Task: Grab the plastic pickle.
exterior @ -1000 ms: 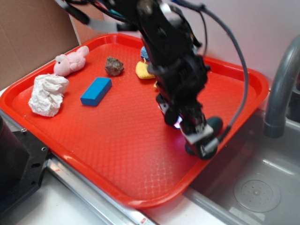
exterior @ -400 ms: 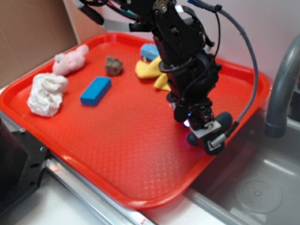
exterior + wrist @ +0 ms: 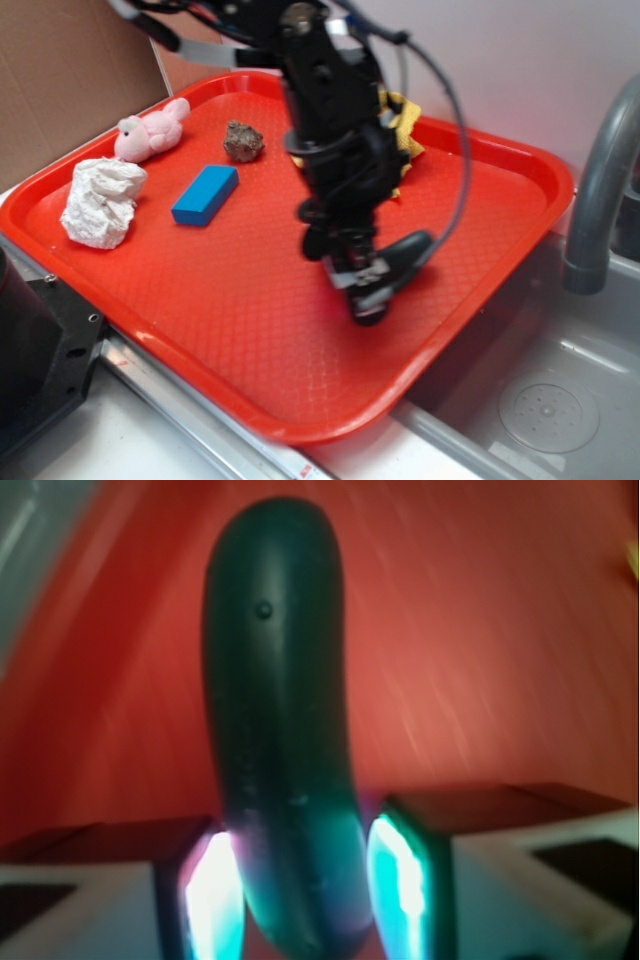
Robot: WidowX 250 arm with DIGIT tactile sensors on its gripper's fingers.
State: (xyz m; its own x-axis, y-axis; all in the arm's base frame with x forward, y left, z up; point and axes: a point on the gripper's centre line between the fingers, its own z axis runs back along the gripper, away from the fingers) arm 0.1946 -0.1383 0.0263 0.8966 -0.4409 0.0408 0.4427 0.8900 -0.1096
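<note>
Pickle [image 3: 275, 770]: held between the two pads at one end, the rest jutting out sideways from the gripper [image 3: 300, 880]; in the exterior view it [image 3: 405, 252] is seen above the tray [image 3: 520, 165], over its right-middle part.
Gripper state: clamped on the pickle, a lit pad [image 3: 400, 875] pressed to each flank (the glow tints the plastic teal).
Long axis: set roughly crosswise to the gripper's own downward reach and to the closing direction, with a slight curve; any lift is judged to turn on the short gripped end not slipping.
Contact with tray: it cannot be told whether the far tip is clear of the tray.
Hidden or unclear: the exterior view is motion-blurred at the gripper [image 3: 365, 290]; the gripped end is cut off by the bottom edge in the wrist view; the yellow cloth [image 3: 403, 125] is mostly covered by the arm.
Other things: a blue block [image 3: 205, 195], well to the left, is left alone.
</note>
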